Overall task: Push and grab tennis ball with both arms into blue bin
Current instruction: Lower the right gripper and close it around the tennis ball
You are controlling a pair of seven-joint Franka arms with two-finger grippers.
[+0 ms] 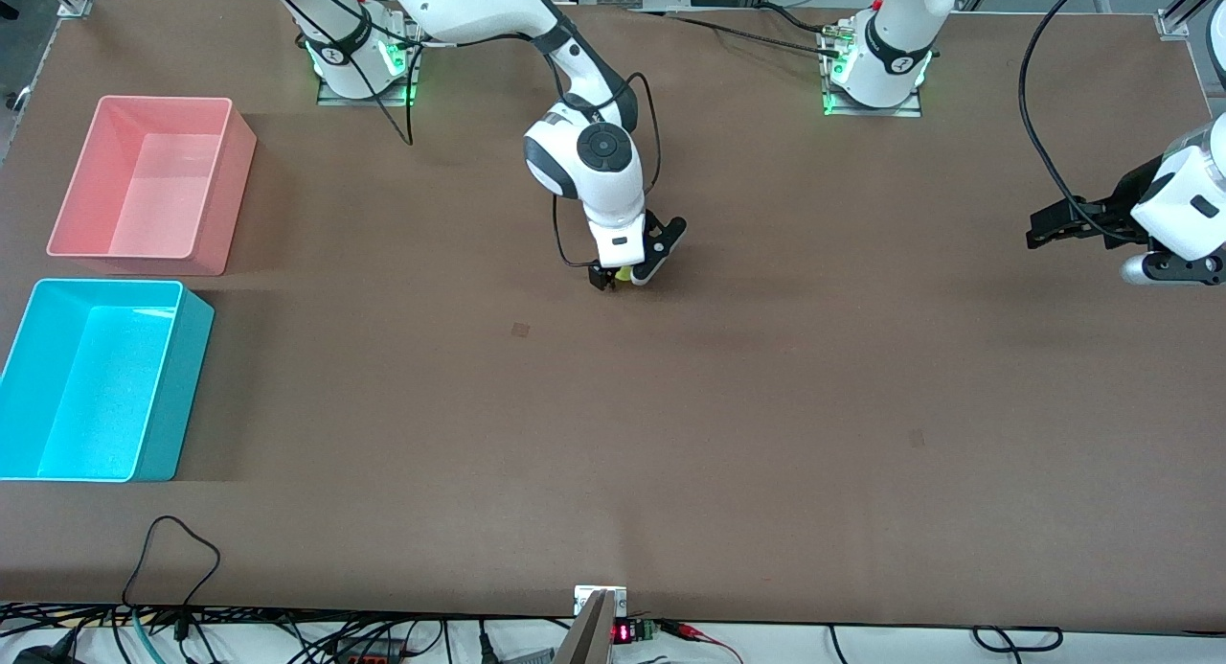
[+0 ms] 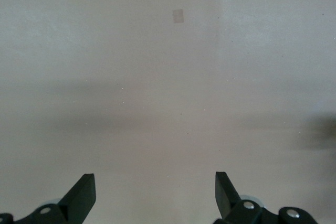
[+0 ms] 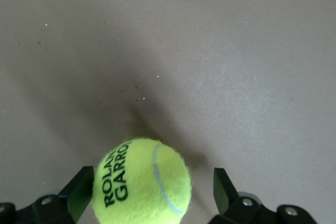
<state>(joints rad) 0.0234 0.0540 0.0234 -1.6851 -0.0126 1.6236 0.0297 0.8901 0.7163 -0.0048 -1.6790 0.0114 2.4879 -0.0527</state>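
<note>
At the middle of the table, the right gripper [image 1: 624, 273] stands low with jaws wide, the tennis ball [image 3: 142, 181] between them but off-centre, not yet clamped. Closing now could squirt it sideways. That arm reaches steeply down; the left gripper [image 1: 1039, 233], open and empty, waits. The blue bin [image 1: 158, 424] sits well apart.

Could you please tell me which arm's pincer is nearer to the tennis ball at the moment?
Right. The right pincer is down around the tennis ball, fingers open on either side. The left pincer waits open at the left arm's end of the table.
</note>
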